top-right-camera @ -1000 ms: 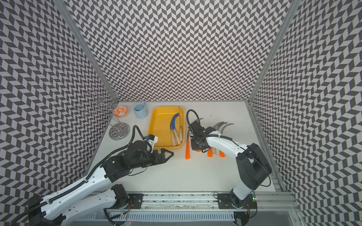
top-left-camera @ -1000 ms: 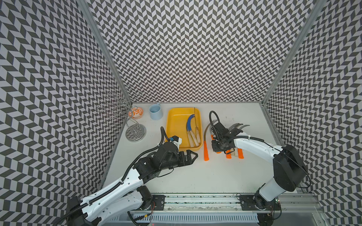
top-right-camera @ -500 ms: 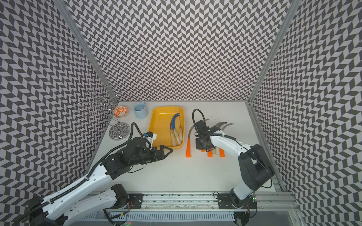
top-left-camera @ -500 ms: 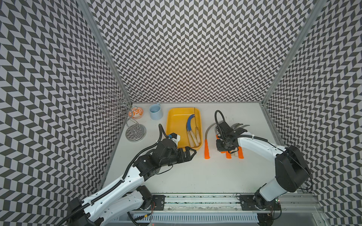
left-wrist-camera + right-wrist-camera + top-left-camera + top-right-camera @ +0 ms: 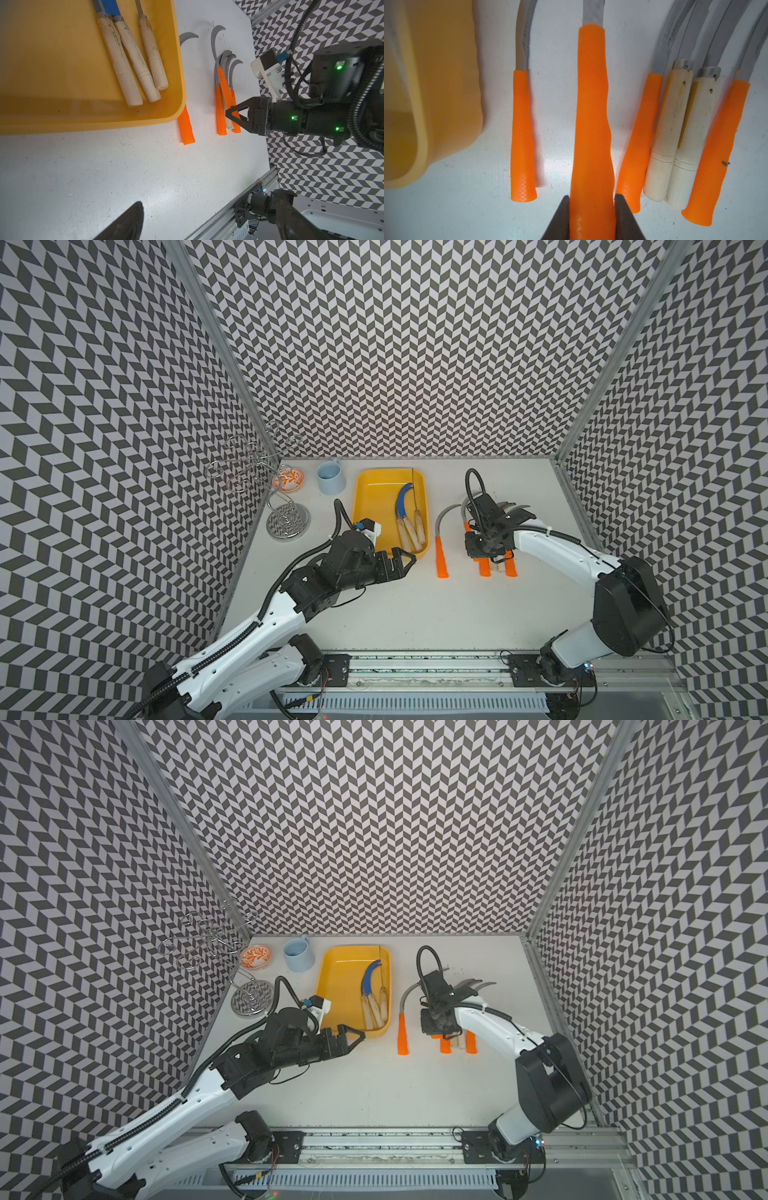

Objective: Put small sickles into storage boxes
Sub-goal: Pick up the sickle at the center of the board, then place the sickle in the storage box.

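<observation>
Right wrist view has the right gripper (image 5: pixel 592 197) clenched on the butt of a bright orange plastic handle. This orange-handled sickle (image 5: pixel 591 114), with a curved grey metal blade, is raised off the white desk (image 5: pixel 560 170). Between it and the shallow yellow rectangular plastic tray (image 5: pixel 446 93) a lone sickle (image 5: pixel 522 145) with an orange handle lies flat on the desk, just beside the tray wall but not touching it. Toward the desk's right edge four more sickles lie packed together, touching. Two have orange handles (image 5: pixel 639 145) and two have pale wooden handles (image 5: pixel 668 135).

In both top views the tray (image 5: pixel 374 510) (image 5: pixel 336 986) sits near the desk's back edge, left of the middle. It holds three wooden-handled sickles (image 5: pixel 409 533), one with a blue blade (image 5: pixel 400 502). The left gripper (image 5: pixel 353 1034) hovers by the tray's front right corner, jaws apart and empty. A light-blue mug (image 5: pixel 330 483), a small orange-patterned bowl (image 5: pixel 287 483) and a wire stand (image 5: pixel 286 522) occupy the back left corner.
</observation>
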